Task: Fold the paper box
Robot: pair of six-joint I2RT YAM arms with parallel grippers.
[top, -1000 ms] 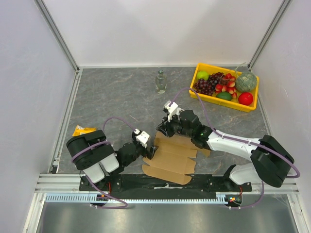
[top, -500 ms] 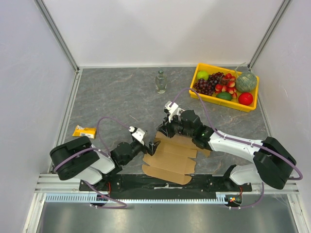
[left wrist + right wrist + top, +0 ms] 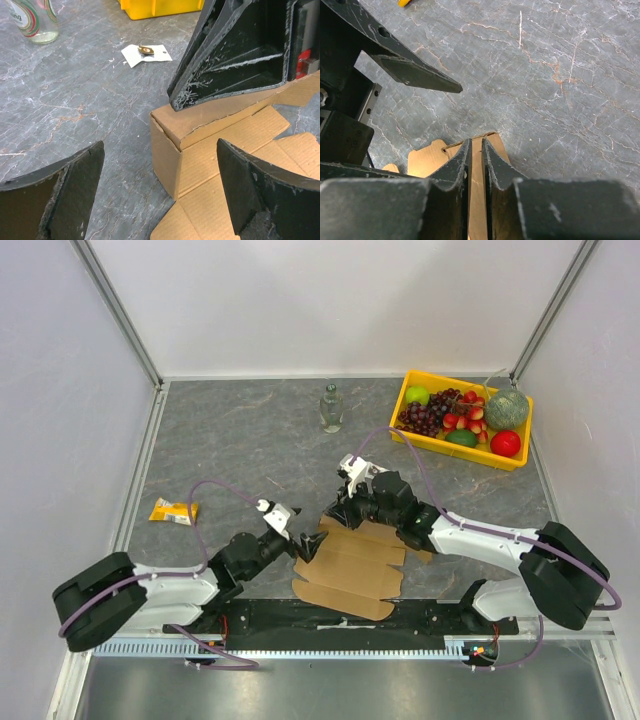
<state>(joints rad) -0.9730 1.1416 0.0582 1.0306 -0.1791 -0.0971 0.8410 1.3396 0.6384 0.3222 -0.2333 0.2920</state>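
Observation:
The paper box (image 3: 355, 568) is a brown corrugated sheet lying mostly flat at the near middle, with its far-left wall folded upright. My right gripper (image 3: 334, 514) is shut on the top edge of that raised wall; in the right wrist view (image 3: 476, 150) the cardboard (image 3: 425, 159) runs between the closed fingers. My left gripper (image 3: 304, 544) is open and empty at the box's left corner. In the left wrist view (image 3: 165, 200) its fingers (image 3: 75, 190) straddle the upright corner (image 3: 167, 150) without touching it.
A yellow fruit tray (image 3: 412, 432) stands at the back right. A glass bottle (image 3: 331, 408) stands at the back middle and also shows in the left wrist view (image 3: 30, 20). A yellow packet (image 3: 175, 510) lies at the left. A small white tag (image 3: 147, 52) lies beyond the box.
The left arm has stretched out low, its elbow swinging left, while its gripper stays at the box's left corner. The right gripper keeps holding the raised wall.

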